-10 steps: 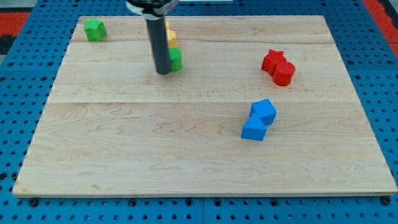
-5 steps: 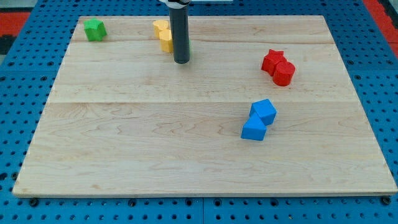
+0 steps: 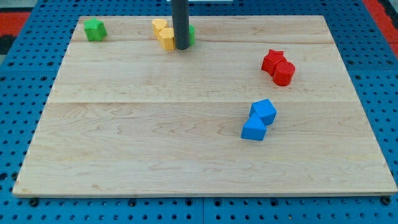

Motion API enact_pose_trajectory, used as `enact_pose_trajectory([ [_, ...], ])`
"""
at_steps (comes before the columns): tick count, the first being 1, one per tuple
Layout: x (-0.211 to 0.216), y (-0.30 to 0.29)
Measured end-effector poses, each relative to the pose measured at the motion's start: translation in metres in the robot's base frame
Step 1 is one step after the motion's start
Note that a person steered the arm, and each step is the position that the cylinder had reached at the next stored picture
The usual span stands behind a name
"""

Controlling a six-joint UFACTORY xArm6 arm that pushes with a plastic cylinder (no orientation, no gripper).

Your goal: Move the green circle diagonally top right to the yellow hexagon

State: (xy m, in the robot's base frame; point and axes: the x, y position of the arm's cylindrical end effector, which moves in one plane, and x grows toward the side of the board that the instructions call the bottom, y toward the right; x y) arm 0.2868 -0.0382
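Blue pegboard bench (image 3: 18,124) all round, with a red strip at the view's top corners. On it sits a pale wooden board (image 3: 155,137), planks running left-right.

Blocks, biggest cluster first:
- Two blue blocks right of centre, touching: a blue cube (image 3: 264,111) above, a second blue block (image 3: 253,129) below-left of it.
- Two red blocks at the view's right, touching: a red star (image 3: 272,60) and a red cylinder (image 3: 284,73) just below-right.
- Two yellow blocks near the top edge, touching: the yellow hexagon (image 3: 165,38) and another yellow block (image 3: 159,25) just above-left of it; shape unclear.
- A green block (image 3: 94,29), star-like, alone at top left.
- The green circle (image 3: 189,34) is mostly hidden behind my rod (image 3: 180,18); only a sliver shows on the rod's right side.

My tip (image 3: 181,47) is down on the board, just right of the yellow hexagon, apparently touching it. The green circle sits right behind and right of the rod, close against it, so it's right of the hexagon with my rod between. No jaws here, just the bare rod, nothing gripped.
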Motion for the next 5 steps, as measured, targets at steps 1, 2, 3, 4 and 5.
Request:
enact_pose_trajectory([
  [1, -0.005, 0.0],
  [2, -0.011, 0.0],
  [3, -0.018, 0.0],
  [4, -0.025, 0.0],
  [5, -0.027, 0.0],
])
